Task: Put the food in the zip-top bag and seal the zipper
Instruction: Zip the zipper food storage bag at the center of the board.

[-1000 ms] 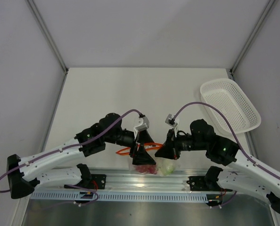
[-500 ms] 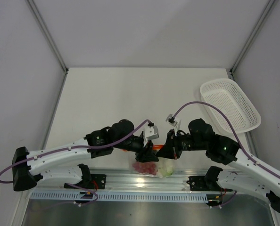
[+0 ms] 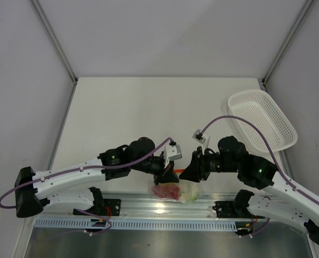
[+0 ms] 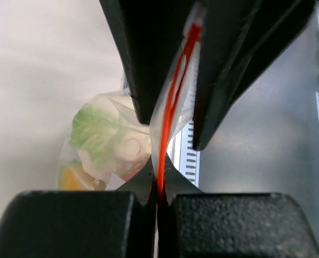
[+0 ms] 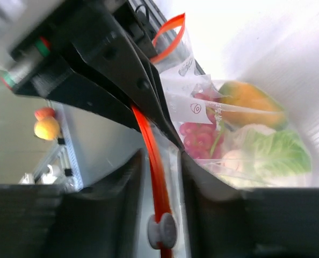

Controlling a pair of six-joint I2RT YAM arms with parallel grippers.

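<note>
Since a second ago the left gripper (image 4: 158,200) has lowered slightly and closed. It now pinches the thin orange-red zipper strip (image 4: 173,102) of the crinkly clear zip-top bag (image 5: 200,91) flat. The right gripper (image 5: 160,172) has loosened, its jaws slightly apart astride the strip. The toy food (image 5: 240,134) sits inside the bag at lower centre, so sealing looks under way. The pale table (image 3: 149,107) holds a white mesh basket (image 3: 262,119) at right, with grey walls around.

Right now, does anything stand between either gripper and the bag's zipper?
Nothing visible does. The left gripper is shut directly on the zipper; the right gripper has its jaws slightly apart around the same strip. The food lies inside the zip-top bag.
</note>
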